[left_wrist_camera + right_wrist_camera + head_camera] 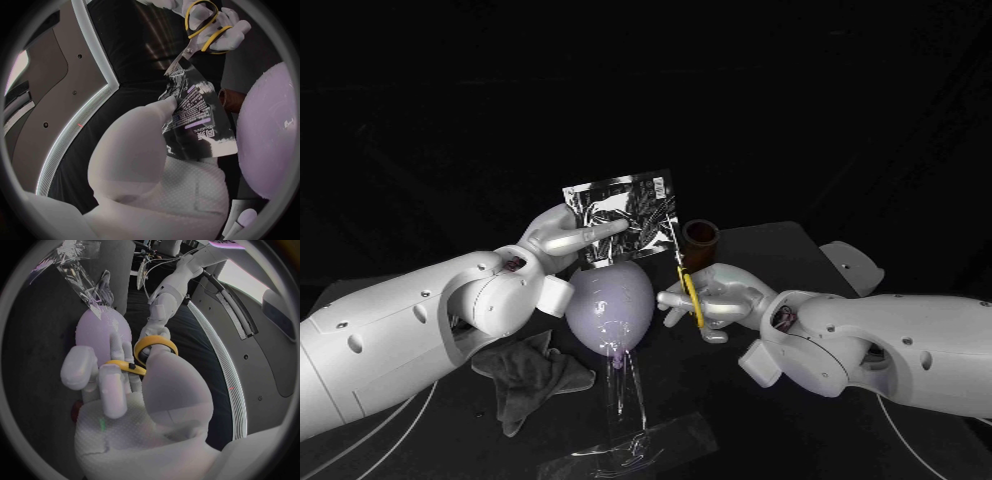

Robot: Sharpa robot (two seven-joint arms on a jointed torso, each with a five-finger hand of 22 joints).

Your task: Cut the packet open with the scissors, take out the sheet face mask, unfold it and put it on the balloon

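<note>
Left hand (567, 240): I pinch the packet (620, 218) upright.
Right hand (714, 300): I grip the scissors (188, 51), tips up at its nearer edge.

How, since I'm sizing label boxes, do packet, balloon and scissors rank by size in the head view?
Packet and balloon: alike; the raised packet may sit nearer the camera, so unranked.
Scissors: smallest, partly hidden by the right hand.

We see a matte black table (790, 245) w/ a plain black backdrop (646, 90) behind. Wrist cams: grey panelled wall (62, 70) w/ a curved white light strip (74, 127), lit.
</note>
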